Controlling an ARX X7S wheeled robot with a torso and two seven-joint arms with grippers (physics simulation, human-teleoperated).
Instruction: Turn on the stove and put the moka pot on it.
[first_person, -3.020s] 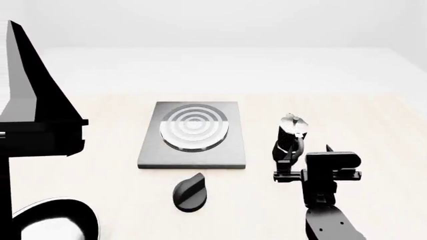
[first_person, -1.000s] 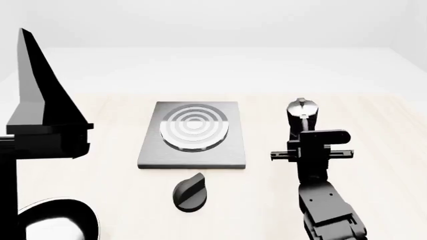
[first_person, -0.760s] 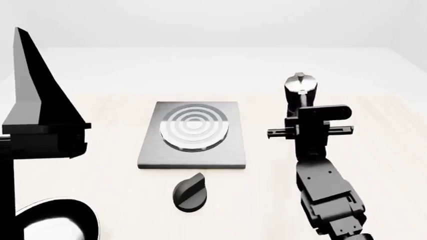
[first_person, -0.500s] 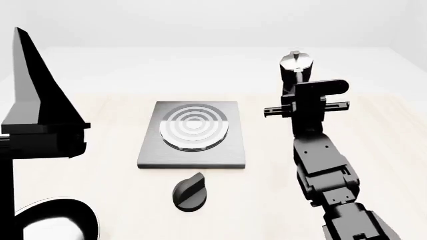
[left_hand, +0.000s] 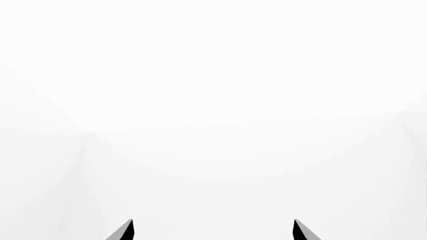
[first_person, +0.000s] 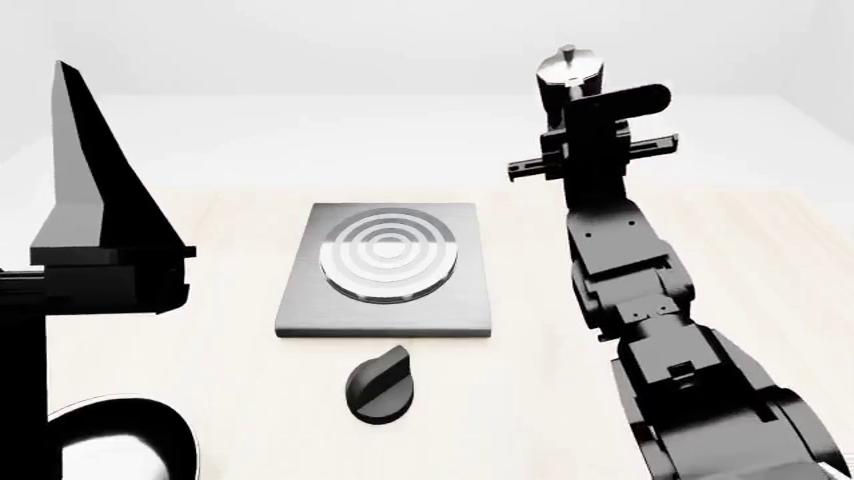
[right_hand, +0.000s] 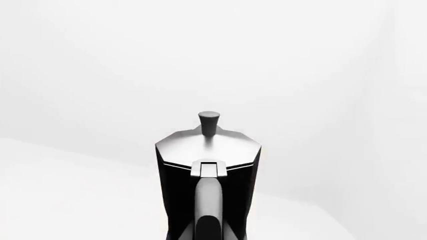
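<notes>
The stove (first_person: 384, 270), a flat grey hotplate with a ring burner, lies mid-table, its round black knob (first_person: 380, 385) just in front of it. The moka pot (first_person: 566, 75), black with a silver knobbed lid, is held high in the air, right of and well above the stove. My right gripper (first_person: 577, 125) is shut on its handle; the right wrist view shows the pot (right_hand: 208, 170) upright. My left gripper (first_person: 100, 215) is raised at the left; in the left wrist view its fingertips (left_hand: 127, 231) stand apart, empty.
A black frying pan (first_person: 114, 445) sits at the front left corner. The light wooden table (first_person: 747, 260) stretches to the right of the stove. White walls lie behind.
My right gripper has lifted the moka pot from the table to high in the air and a little to the left. The left arm has barely moved.
</notes>
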